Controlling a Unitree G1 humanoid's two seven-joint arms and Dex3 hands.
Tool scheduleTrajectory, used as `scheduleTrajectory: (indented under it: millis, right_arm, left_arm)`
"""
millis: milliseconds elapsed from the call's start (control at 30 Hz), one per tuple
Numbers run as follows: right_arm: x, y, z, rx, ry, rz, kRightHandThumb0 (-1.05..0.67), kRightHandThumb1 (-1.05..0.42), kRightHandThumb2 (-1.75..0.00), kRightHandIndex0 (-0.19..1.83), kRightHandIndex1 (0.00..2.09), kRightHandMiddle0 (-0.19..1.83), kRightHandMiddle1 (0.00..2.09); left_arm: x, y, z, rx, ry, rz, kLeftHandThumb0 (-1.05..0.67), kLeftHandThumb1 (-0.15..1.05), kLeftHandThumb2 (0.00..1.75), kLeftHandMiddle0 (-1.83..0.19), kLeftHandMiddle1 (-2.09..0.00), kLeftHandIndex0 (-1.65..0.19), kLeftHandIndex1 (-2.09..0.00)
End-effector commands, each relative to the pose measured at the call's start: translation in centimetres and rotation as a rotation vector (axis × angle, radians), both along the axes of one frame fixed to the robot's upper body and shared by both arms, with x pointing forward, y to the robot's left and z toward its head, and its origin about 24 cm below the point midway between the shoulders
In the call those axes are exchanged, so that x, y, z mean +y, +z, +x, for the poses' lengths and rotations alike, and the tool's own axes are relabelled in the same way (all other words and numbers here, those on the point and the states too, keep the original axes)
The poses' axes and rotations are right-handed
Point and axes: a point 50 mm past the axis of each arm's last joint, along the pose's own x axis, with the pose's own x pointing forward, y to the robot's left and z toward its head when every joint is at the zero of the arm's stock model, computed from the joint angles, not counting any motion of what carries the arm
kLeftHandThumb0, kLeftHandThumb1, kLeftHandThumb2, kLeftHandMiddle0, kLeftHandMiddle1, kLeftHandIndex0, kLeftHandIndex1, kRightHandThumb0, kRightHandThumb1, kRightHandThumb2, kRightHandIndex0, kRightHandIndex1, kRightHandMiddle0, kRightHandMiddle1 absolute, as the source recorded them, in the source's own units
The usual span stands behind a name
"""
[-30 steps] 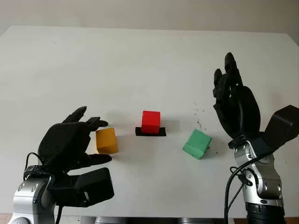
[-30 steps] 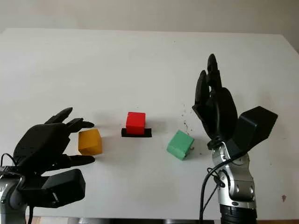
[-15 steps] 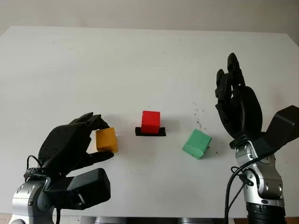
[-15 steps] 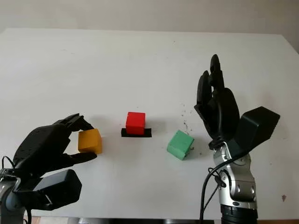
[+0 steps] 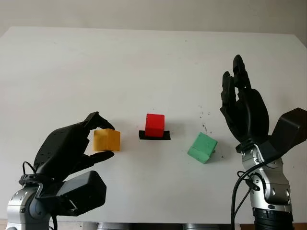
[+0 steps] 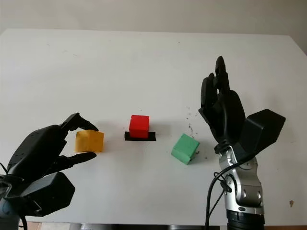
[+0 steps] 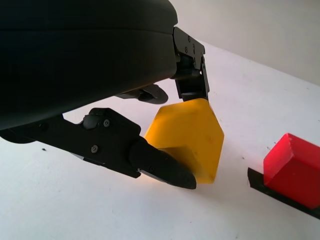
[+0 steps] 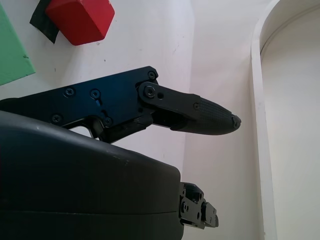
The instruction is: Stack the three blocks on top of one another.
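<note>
Your left hand (image 5: 72,146) pinches the yellow block (image 5: 106,140) between its fingers, tilted, just left of the red block (image 5: 155,125), which sits on a black patch (image 5: 154,135). Your right hand (image 5: 242,108) is open above the white table (image 5: 144,62), beside the green block (image 5: 202,147).

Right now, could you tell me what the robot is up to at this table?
It is stacking blocks. The left hand has pinched the yellow block between its fingers and tilted it up off the white table. The red block sits on a black strip mid-table, with the green block beside it. The right hand is open, raised past the green block.
</note>
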Motion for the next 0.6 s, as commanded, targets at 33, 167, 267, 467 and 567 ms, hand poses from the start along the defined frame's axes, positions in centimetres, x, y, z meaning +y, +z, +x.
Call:
scheduleTrajectory:
  millis: [33, 167, 267, 467, 567]
  right_arm:
    - [0.4, 0.4, -0.2, -0.022, 0.003, -0.006, -0.60, -1.05, -0.61, -0.19, 0.00, -0.19, 0.00]
    - [0.7, 0.2, -0.2, -0.018, 0.003, -0.002, -0.62, -1.05, -0.59, -0.19, 0.00, -0.19, 0.00]
    - [0.9, 0.1, -0.1, -0.017, 0.007, 0.001, -0.62, -1.05, -0.60, -0.19, 0.00, -0.19, 0.00]
    - [1.2, 0.0, -0.1, -0.010, 0.018, -0.007, -0.60, -1.05, -0.62, -0.19, 0.00, -0.19, 0.00]
    - [1.3, -0.1, -0.2, 0.000, 0.016, -0.009, -0.61, -1.05, -0.62, -0.19, 0.00, -0.19, 0.00]
  left_arm:
    - [0.3, 1.9, 0.2, -0.023, -0.028, 0.009, -0.33, 1.05, 0.07, -0.42, -0.07, -0.22, -1.40]
    - [0.5, 3.4, 0.7, -0.013, -0.074, 0.032, -0.33, 1.04, 0.07, -0.42, -0.07, -0.23, -1.41]
    - [0.4, 4.7, 1.2, -0.018, -0.120, 0.066, -0.33, 1.04, 0.06, -0.42, -0.07, -0.24, -1.41]
    - [-0.5, 7.7, 2.7, -0.067, -0.204, 0.171, -0.35, 1.03, 0.05, -0.44, -0.06, -0.32, -1.33]
    - [-1.2, 8.7, 3.3, -0.086, -0.237, 0.153, -0.34, 1.01, 0.05, -0.43, -0.06, -0.35, -1.33]
